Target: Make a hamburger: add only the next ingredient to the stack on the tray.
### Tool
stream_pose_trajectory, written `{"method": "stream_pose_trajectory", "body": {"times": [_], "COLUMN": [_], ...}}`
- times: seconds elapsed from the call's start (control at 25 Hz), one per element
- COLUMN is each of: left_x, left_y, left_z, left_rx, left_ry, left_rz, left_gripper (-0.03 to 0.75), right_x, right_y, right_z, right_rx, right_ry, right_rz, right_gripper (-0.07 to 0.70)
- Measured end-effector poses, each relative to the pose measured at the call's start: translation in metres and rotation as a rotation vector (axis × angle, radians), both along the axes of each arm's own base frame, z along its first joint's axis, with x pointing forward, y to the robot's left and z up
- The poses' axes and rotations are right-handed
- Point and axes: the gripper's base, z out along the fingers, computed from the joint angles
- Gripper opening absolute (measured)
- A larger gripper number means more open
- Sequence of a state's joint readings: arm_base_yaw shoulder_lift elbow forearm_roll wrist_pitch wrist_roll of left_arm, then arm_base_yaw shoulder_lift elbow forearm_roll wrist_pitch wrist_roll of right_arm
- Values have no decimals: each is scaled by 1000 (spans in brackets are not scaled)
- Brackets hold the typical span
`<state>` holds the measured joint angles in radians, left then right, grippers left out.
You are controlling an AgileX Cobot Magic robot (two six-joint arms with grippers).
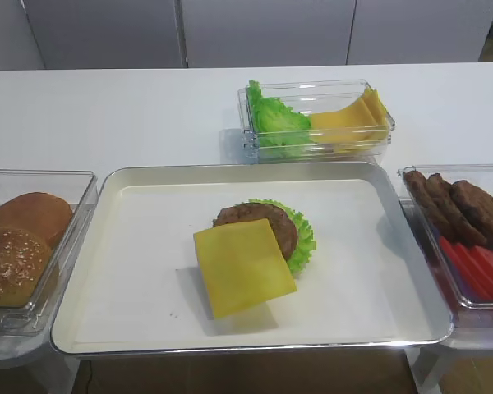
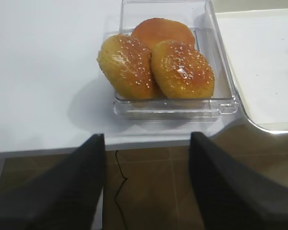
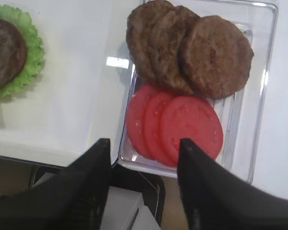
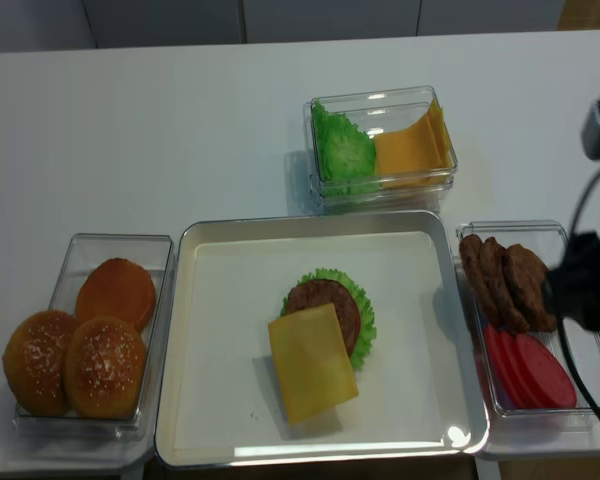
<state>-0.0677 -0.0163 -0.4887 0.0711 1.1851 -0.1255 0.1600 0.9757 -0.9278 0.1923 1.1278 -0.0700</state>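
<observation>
The yellow cheese slice (image 1: 242, 267) lies on the tray (image 1: 353, 271). Its far edge rests on the stack's brown patty (image 1: 259, 220) and green lettuce (image 1: 304, 238), and the rest slopes down toward the bare tray toward the front left. No gripper touches it. In the right wrist view my right gripper (image 3: 144, 143) is open and empty over the near end of the tomato tub, with the stack (image 3: 5, 50) at the far left edge. My left gripper (image 2: 148, 136) is open and empty beyond the table's front edge, below the bun tub.
A clear tub of buns (image 1: 25, 246) stands left of the tray. A tub of lettuce and cheese slices (image 1: 316, 119) stands behind it. A tub of dark patties (image 3: 192, 48) and tomato slices (image 3: 182, 127) stands on the right, with the right arm (image 4: 580, 280) above it.
</observation>
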Motion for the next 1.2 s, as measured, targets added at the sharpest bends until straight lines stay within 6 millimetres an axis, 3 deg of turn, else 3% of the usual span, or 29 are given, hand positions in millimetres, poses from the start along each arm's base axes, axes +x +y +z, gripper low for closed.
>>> {"method": "stream_pose_trajectory", "body": {"times": [0.44, 0.72, 1.0, 1.2], "left_x": [0, 0, 0, 0], "left_y": [0, 0, 0, 0], "left_z": [0, 0, 0, 0], "left_rx": [0, 0, 0, 0], "left_ry": [0, 0, 0, 0], "left_rz": [0, 0, 0, 0], "left_gripper": [411, 411, 411, 411], "right_x": [-102, -152, -186, -188], "right_y": [-17, -25, -30, -32], "right_z": [-9, -16, -31, -44], "right_rx": [27, 50, 71, 76], "right_ry": [-203, -361, -501, -545], "right_rz": [1, 9, 11, -8], "right_gripper": [345, 356, 444, 451]}}
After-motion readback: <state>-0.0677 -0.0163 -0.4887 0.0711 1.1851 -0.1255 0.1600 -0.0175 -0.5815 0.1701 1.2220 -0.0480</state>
